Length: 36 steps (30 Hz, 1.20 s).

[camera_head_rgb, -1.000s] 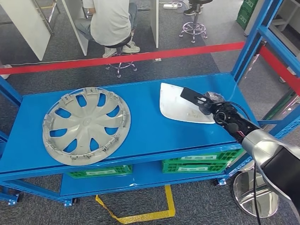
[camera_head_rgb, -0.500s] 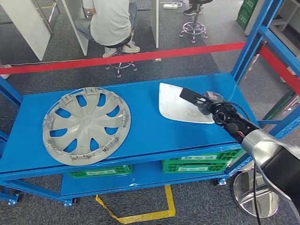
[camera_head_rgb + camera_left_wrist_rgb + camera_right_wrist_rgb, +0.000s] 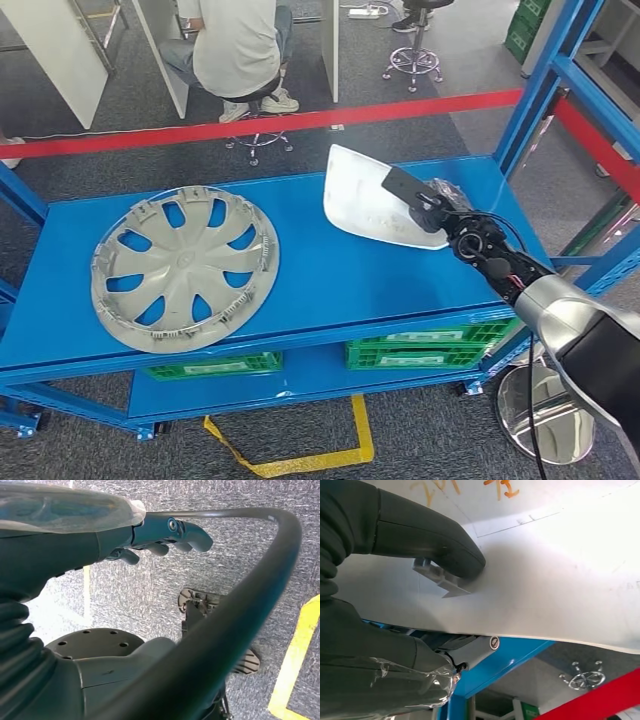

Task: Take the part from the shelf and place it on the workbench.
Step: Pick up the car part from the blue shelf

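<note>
Right hand (image 3: 432,212) has the white panel (image 3: 366,196) in its grip at the near right edge, thumb (image 3: 433,535) pressed on the top face, darker fingers (image 3: 471,647) tucked beneath. The panel is tilted, its far left end raised off the blue shelf (image 3: 317,270) and the held end low over the shelf's right part. Orange scribbles show on the panel's face in the right wrist view. The left hand (image 3: 166,535) hangs over grey floor, fingers loosely curled with nothing in them; open or closed, I cannot tell.

Out to the left, well apart from the panel, a silver hubcap (image 3: 185,268) lies flat on the same shelf. The blue upright post (image 3: 540,85) stands just beyond the right arm. Green crates (image 3: 423,350) sit on the tier below. Behind the shelf runs a red barrier tape (image 3: 249,128), and past it a person (image 3: 234,45) sits on a stool (image 3: 256,135), back turned. Yellow floor marking (image 3: 317,460) lies in front.
</note>
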Motion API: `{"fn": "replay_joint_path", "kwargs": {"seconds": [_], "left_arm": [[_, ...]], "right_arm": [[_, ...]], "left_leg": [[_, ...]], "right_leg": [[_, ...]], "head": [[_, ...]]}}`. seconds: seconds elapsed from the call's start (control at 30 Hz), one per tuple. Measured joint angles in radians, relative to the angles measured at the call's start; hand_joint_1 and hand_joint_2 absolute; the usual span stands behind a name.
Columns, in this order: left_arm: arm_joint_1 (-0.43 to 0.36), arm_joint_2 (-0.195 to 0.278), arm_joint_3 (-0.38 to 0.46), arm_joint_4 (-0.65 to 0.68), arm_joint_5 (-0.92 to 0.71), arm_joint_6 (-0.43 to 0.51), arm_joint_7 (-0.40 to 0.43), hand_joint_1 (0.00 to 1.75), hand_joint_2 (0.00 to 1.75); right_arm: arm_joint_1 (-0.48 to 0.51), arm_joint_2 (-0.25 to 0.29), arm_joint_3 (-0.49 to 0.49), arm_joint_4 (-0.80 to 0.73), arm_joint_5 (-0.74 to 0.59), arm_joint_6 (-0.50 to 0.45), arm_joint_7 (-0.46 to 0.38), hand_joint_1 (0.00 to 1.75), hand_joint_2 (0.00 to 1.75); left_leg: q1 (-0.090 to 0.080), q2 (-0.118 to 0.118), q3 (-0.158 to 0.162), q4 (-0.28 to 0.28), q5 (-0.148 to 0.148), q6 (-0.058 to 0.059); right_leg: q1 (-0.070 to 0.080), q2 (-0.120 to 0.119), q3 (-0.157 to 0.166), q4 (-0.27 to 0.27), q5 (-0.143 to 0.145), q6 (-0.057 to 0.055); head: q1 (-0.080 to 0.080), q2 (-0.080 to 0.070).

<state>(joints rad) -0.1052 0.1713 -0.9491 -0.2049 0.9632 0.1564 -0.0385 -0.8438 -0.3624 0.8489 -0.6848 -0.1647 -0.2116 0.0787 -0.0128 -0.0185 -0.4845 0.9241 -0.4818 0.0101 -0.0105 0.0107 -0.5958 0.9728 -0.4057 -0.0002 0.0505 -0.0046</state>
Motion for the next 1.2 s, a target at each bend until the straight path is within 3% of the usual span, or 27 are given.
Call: {"fn": "replay_joint_path", "kwargs": {"seconds": [0.2,0.47,0.73,0.87,1.0,1.13,1.2], "left_arm": [[0.000,0.000,0.000,0.000,0.000,0.008,0.002,0.00,1.75],[0.000,0.000,0.000,0.000,0.003,0.017,0.007,0.00,1.75],[-0.003,0.000,-0.010,0.000,0.002,0.021,0.007,0.00,1.75],[-0.007,0.000,-0.020,0.000,0.001,0.022,0.009,0.00,1.75],[-0.008,0.000,-0.024,0.000,0.007,0.023,0.007,0.00,1.75],[-0.007,0.002,-0.024,0.000,0.014,0.026,0.003,0.00,1.75],[-0.005,0.002,-0.024,0.000,0.018,0.027,0.002,0.00,1.75]], "right_arm": [[0.041,0.000,-0.061,-0.111,-0.176,-0.075,-0.119,1.75,1.75],[0.086,0.000,-0.138,-0.364,-0.286,-0.126,-0.188,1.75,1.75],[0.169,0.021,-0.171,-0.552,-0.456,0.084,-0.373,1.75,1.75],[0.213,0.066,-0.160,-0.626,-0.452,0.202,-0.444,1.75,1.75],[0.238,0.113,-0.143,-0.671,-0.416,0.236,-0.464,1.75,1.75],[0.255,0.162,-0.123,-0.704,-0.376,0.297,-0.484,1.75,1.75],[0.265,0.191,-0.107,-0.714,-0.328,0.327,-0.491,1.75,1.75]], "left_leg": [[0.000,0.000,0.000,0.000,0.000,0.000],[0.000,0.000,0.001,0.000,0.000,0.000],[0.000,0.000,0.000,-0.001,0.000,0.000],[0.000,0.001,-0.001,-0.001,0.000,0.000],[0.000,0.000,-0.001,-0.001,0.000,0.000],[0.000,0.002,0.007,-0.016,0.010,0.013],[0.010,0.005,0.027,-0.050,0.026,0.017]], "right_leg": [[0.000,0.000,0.000,0.000,0.000,0.000],[0.000,0.001,0.000,0.000,0.000,0.000],[0.000,0.000,0.000,0.000,0.000,0.000],[0.000,0.001,0.000,0.000,0.000,0.000],[0.001,0.000,0.000,0.000,0.000,0.000],[-0.003,-0.001,0.005,-0.015,0.008,0.012],[0.000,-0.002,-0.006,0.010,-0.012,0.019]], "head": [[0.000,0.000],[-0.001,0.000],[-0.001,0.000],[-0.001,0.000],[-0.001,0.000],[-0.002,0.000],[0.000,0.000]]}}
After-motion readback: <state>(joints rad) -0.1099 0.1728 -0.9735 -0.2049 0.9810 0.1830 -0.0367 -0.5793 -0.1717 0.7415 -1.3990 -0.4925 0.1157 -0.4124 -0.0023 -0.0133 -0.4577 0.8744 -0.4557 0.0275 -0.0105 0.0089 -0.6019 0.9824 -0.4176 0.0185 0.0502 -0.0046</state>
